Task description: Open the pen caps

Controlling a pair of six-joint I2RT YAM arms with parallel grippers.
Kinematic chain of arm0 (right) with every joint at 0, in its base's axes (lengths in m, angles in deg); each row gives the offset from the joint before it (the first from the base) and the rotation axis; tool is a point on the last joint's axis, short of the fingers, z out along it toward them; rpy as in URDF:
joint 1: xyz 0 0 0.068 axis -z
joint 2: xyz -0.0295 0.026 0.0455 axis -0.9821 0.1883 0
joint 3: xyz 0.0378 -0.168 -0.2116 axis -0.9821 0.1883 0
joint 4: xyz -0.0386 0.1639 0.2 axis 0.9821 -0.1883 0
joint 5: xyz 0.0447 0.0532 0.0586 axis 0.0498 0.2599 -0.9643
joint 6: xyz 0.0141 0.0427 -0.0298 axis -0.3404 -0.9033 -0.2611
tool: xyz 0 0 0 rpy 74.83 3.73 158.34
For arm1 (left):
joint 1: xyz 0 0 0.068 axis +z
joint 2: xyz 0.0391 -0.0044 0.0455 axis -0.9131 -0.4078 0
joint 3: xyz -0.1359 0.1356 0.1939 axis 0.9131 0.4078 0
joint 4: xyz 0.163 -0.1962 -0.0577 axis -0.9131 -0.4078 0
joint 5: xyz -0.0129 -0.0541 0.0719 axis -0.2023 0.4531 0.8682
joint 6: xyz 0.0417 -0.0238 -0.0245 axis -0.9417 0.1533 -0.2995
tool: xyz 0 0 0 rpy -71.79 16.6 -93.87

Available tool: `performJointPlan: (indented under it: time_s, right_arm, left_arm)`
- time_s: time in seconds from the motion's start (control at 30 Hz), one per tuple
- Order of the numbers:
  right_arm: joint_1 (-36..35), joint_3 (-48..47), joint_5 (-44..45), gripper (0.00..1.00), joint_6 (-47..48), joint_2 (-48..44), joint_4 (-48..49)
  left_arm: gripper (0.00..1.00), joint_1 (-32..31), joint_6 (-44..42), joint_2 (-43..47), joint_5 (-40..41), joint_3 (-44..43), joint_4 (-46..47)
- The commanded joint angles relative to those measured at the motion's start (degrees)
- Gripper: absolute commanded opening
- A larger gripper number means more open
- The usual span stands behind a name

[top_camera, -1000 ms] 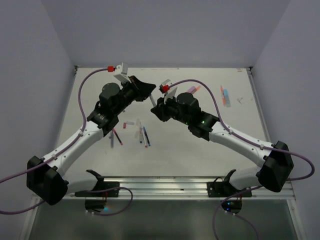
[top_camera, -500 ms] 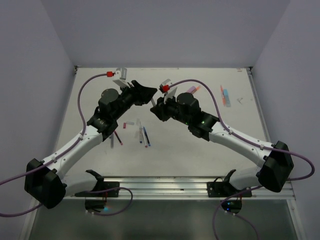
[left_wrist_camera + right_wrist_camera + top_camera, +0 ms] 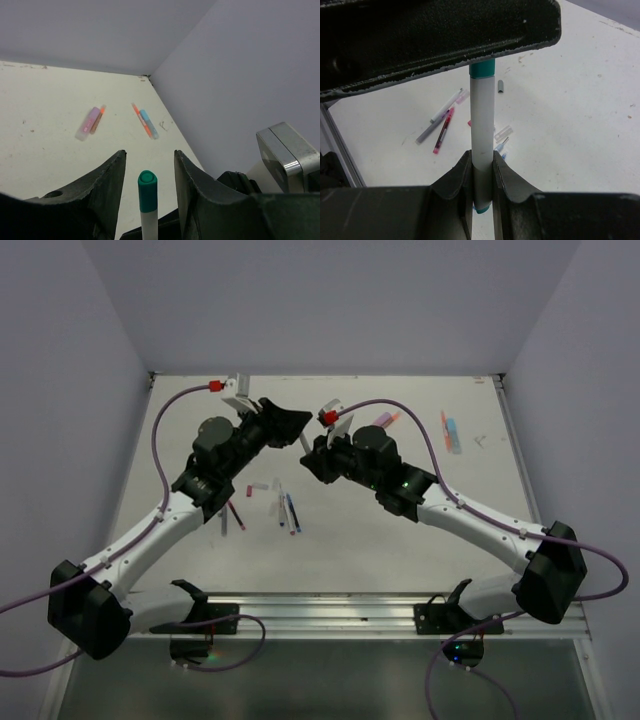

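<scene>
My right gripper (image 3: 481, 155) is shut on a white-bodied pen (image 3: 482, 120) and holds it above the table, pointing at the left gripper. The pen's teal cap (image 3: 147, 190) sits between the jaws of my left gripper (image 3: 149, 155), which is open, with a gap on each side of the cap. In the top view the two grippers meet at mid-table, left gripper (image 3: 293, 424) and right gripper (image 3: 313, 452). In the right wrist view the left finger (image 3: 440, 35) covers most of the cap (image 3: 482, 70).
Several pens lie below the grippers: a grey one (image 3: 436, 124), a dark red one (image 3: 443, 130), blue ones (image 3: 288, 510). A grey cap (image 3: 500, 86) and a clear cap (image 3: 503, 132) lie loose. A purple marker (image 3: 88, 123) and orange and blue pens (image 3: 146, 121) lie far right.
My left arm has shifted slightly, its jaws staying round the capped end of the pen. The right arm and the pen have not moved.
</scene>
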Motion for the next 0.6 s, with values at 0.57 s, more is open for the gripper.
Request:
performJointPlan:
  time_s: [0.57]
  right_arm:
    - [-0.3,0.0,-0.3,0.00,0.4,0.7,0.9]
  left_arm:
    - [0.29,-0.3,-1.2,-2.7,-1.8,-4.4,-2.4]
